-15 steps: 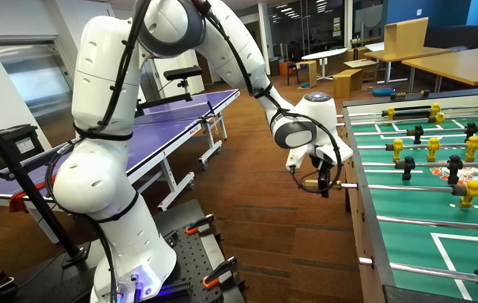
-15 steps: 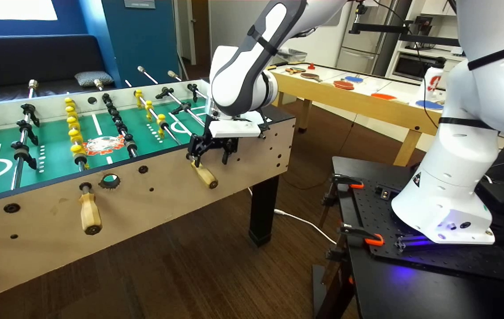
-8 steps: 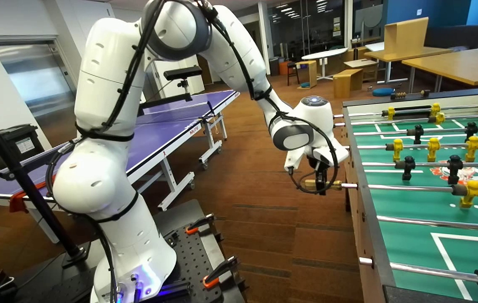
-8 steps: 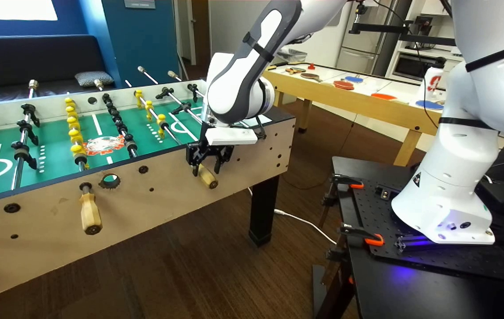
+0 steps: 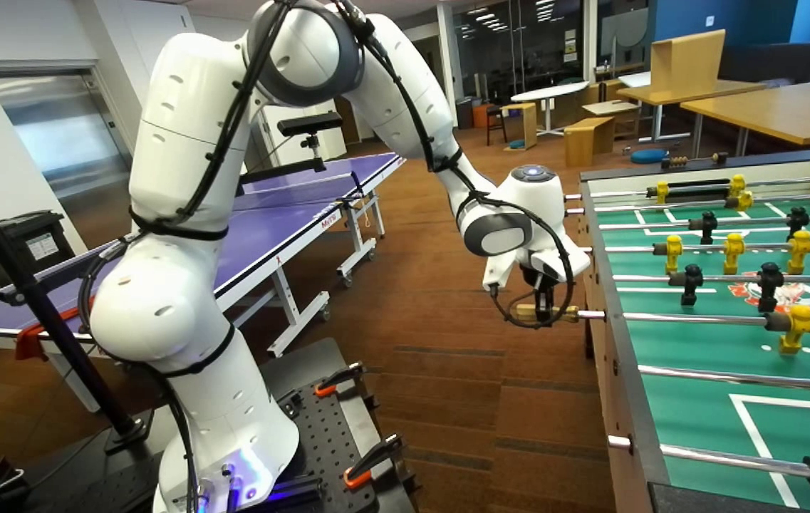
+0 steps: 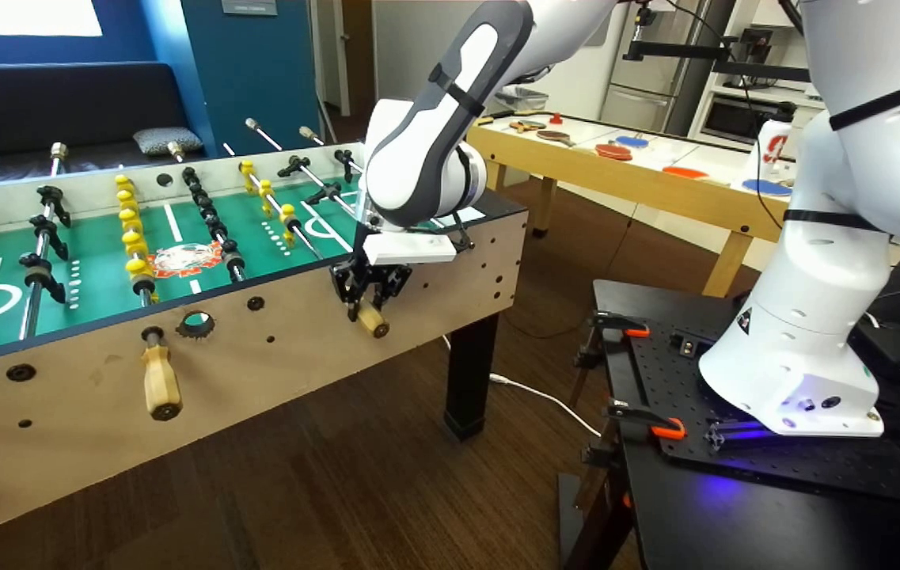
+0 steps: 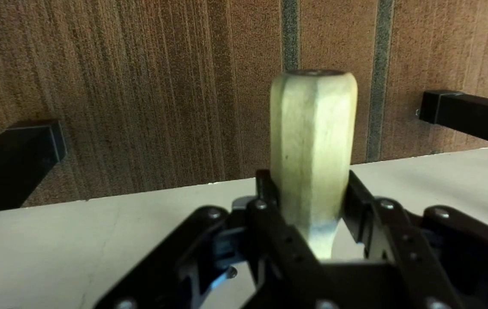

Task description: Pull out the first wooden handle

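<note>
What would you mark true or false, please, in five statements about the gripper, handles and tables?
The gripper is closed on a wooden handle. True.
The foosball figures are red and blue. False: there are yellow figures and black figures.
A rod shows between the held handle and the foosball table. True.
Both wooden handles in an exterior view are gripped. False: the free handle stands apart from the gripper.
The ping-pong table is green-topped. False: the ping-pong table's top is purple.

The handle (image 7: 313, 141) looks smooth wood, the rods (image 5: 697, 318) shiny metal, the carpet (image 7: 162, 98) rough.
</note>
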{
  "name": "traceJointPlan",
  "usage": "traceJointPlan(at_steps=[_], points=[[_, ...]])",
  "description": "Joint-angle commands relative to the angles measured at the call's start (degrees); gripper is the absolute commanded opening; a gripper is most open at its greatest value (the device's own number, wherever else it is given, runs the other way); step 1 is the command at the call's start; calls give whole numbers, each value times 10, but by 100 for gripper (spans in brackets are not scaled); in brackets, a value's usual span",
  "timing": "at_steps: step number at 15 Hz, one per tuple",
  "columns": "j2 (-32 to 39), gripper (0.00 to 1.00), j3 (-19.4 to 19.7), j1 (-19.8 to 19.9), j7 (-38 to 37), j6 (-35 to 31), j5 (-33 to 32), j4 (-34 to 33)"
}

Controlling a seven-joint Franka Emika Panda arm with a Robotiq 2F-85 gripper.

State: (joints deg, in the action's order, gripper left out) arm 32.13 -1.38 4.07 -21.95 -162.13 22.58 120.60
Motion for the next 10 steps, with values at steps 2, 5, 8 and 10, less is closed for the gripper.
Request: traceJointPlan(at_steps=[2,5,8,10], points=[[-10,16,-6,-18,1,-18,9,21],[-18,16,-11,-27,-3,-29,11,38],[-27,16,-14,-40,-13,-49,14,61],[-34,16,-17,-50,-22,-66,16,80]])
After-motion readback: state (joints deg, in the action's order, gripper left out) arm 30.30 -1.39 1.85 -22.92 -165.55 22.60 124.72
